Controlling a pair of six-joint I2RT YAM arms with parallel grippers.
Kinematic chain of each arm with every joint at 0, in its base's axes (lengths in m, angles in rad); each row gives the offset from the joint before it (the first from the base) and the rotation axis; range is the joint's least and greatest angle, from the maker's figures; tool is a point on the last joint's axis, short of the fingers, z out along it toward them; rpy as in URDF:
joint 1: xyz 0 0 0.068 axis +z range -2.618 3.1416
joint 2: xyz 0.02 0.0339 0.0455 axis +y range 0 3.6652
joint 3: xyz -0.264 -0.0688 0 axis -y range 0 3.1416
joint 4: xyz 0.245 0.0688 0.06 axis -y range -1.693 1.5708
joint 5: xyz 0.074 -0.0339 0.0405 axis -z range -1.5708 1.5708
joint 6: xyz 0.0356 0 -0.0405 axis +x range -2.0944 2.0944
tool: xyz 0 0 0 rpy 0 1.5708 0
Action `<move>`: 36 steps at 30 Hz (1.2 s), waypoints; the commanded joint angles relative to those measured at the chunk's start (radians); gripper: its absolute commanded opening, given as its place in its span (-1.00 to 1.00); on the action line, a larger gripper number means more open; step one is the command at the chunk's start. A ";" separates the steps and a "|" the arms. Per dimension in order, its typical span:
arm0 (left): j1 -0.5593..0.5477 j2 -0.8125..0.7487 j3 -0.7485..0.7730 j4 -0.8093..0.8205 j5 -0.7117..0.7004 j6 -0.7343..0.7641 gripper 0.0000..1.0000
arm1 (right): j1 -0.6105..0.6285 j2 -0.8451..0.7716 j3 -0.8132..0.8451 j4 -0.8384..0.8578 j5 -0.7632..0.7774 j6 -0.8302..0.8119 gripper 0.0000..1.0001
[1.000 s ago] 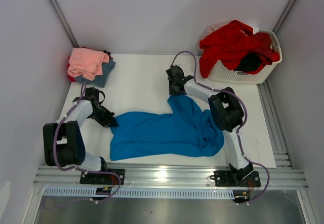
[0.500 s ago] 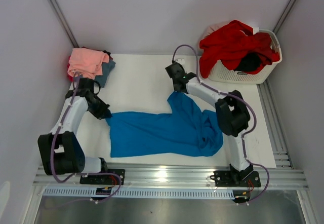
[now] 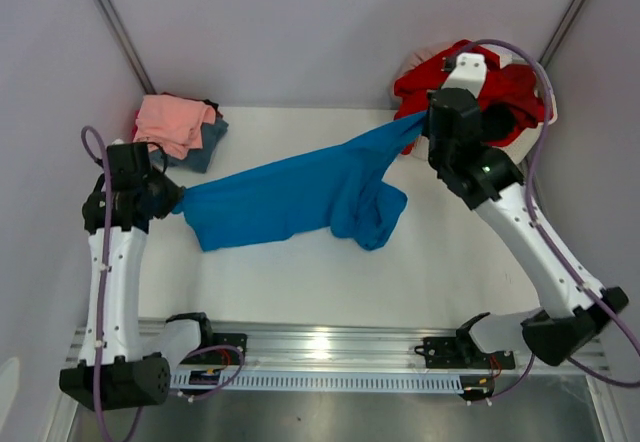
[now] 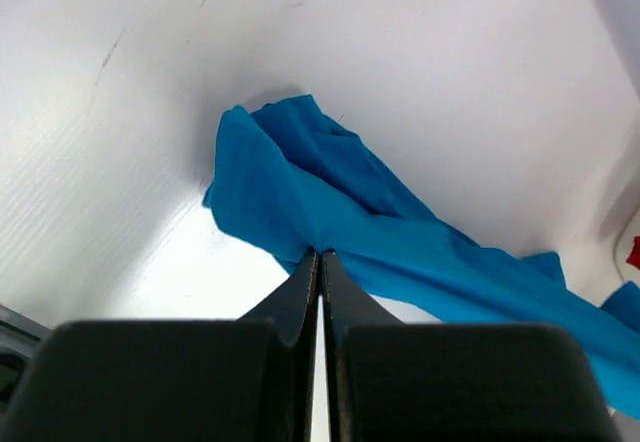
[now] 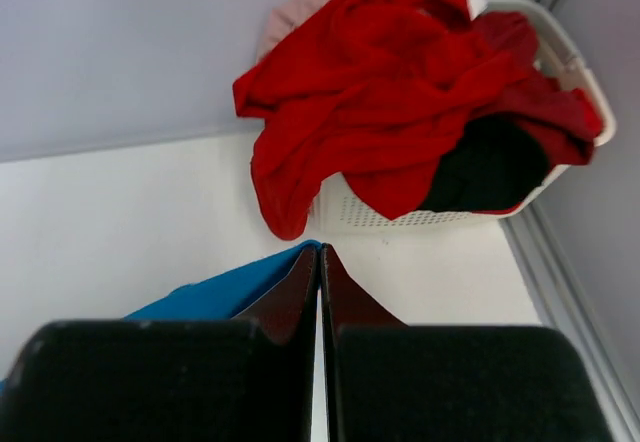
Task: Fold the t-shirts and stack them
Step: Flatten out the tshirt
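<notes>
Even, diffuse light fills the top view, with no hard shadows. The metal rail at 6 o'clock throws a white glare spot. Under the blue t-shirt only a faint, soft shadow lies on the tabletop. In the left wrist view the tabletop burns out near white at 8 o'clock and greys toward 12; the left tool at 6 o'clock is dark and unfocused. The right tool is likewise blurred, while the red t-shirt is sharp and saturated; the black t-shirt shows no detail.
</notes>
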State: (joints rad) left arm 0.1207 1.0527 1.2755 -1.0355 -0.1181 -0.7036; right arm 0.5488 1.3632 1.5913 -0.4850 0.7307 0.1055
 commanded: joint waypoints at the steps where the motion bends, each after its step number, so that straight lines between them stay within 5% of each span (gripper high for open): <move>1: 0.008 -0.091 -0.013 -0.018 -0.052 0.035 -0.99 | -0.001 -0.081 -0.037 0.031 0.096 -0.064 -1.00; 18: -0.108 -0.370 -0.125 -0.047 0.049 0.029 -0.99 | 0.065 -0.213 -0.010 -0.105 0.053 0.032 -1.00; 25: -0.353 -0.493 -0.347 -0.138 0.141 -0.072 -0.99 | 0.197 -0.298 -0.079 -0.271 0.113 0.151 -1.00; 36: -0.539 -0.511 -0.579 -0.183 0.196 -0.160 -0.99 | 0.272 -0.323 -0.134 -0.366 0.144 0.220 -1.00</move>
State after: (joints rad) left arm -0.3878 0.5468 0.7227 -1.2201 0.0433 -0.8135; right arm 0.8108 1.0416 1.4563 -0.8440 0.8314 0.2981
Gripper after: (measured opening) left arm 0.005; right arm 0.007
